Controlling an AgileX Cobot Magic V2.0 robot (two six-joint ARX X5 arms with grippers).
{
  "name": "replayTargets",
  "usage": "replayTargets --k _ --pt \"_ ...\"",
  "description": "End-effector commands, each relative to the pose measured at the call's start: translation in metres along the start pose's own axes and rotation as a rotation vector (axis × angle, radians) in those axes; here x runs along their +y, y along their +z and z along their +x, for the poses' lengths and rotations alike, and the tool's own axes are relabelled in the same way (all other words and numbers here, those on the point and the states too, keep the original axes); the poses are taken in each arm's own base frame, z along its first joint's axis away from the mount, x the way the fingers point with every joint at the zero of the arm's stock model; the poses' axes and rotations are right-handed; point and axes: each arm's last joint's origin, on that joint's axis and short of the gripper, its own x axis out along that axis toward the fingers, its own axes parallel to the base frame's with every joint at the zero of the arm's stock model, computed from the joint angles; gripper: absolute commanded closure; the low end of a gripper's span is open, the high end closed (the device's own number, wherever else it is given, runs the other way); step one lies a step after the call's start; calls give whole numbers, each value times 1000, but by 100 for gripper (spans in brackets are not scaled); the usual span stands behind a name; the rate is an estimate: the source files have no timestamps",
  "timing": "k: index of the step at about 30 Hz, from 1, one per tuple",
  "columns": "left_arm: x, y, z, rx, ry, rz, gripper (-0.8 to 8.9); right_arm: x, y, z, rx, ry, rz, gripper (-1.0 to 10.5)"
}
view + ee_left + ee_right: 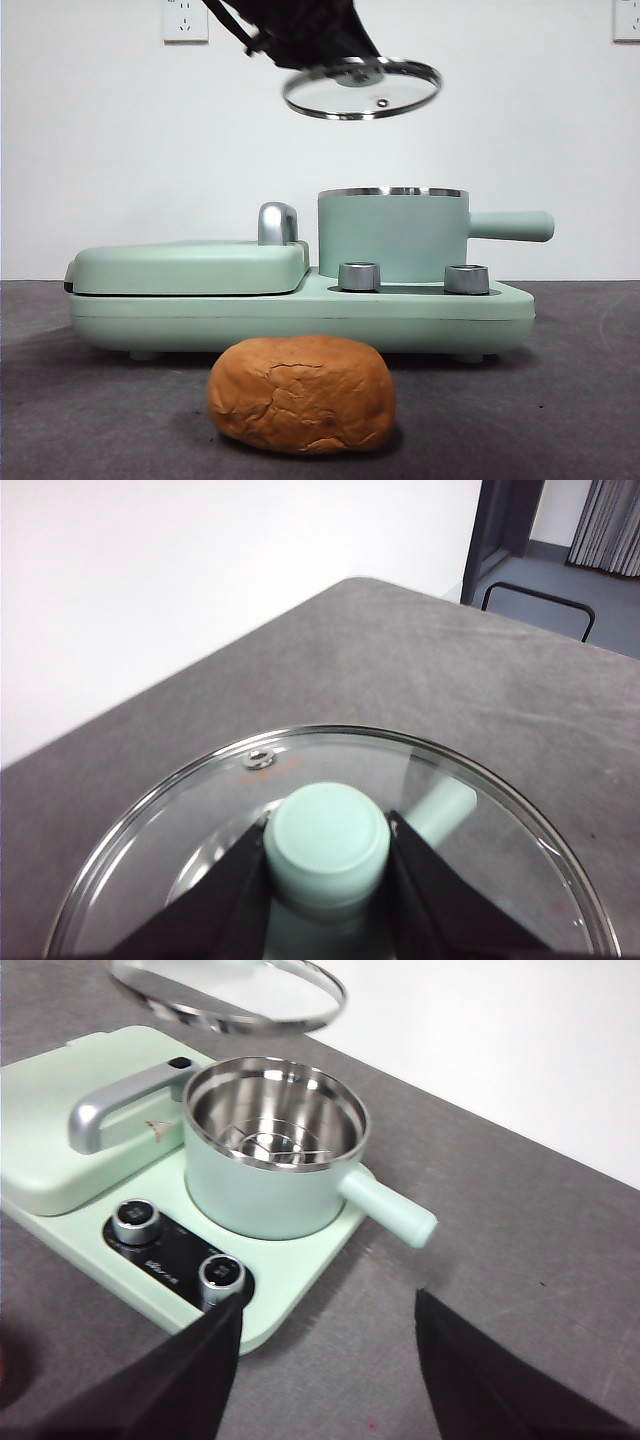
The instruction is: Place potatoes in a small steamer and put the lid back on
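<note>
The bread roll (301, 394), a golden-brown cracked lump, lies on the table in front of the appliance. The small steamer (393, 234) is a mint-green pot with a steel rim and side handle; it stands open and empty on the base, also in the right wrist view (272, 1156). My left gripper (327, 852) is shut on the mint-green knob (327, 840) of the glass lid (362, 88) and holds it in the air above and a little left of the pot. My right gripper (328, 1360) is open and empty, above the table near the pot's handle side.
The mint-green appliance base (300, 312) carries a flat hinged griddle cover (190, 267) with a steel handle (277, 222) on the left and two steel dials (359, 276) in front of the pot. A wall stands behind the table.
</note>
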Motion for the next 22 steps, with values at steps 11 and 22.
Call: replayTargets --k 11,22 --pt "-4 32 -87 29 95 -19 800 11 6 18 37 177 -76 669" --pt "-19 -13 -146 61 161 -95 800 42 6 71 169 452 -142 615"
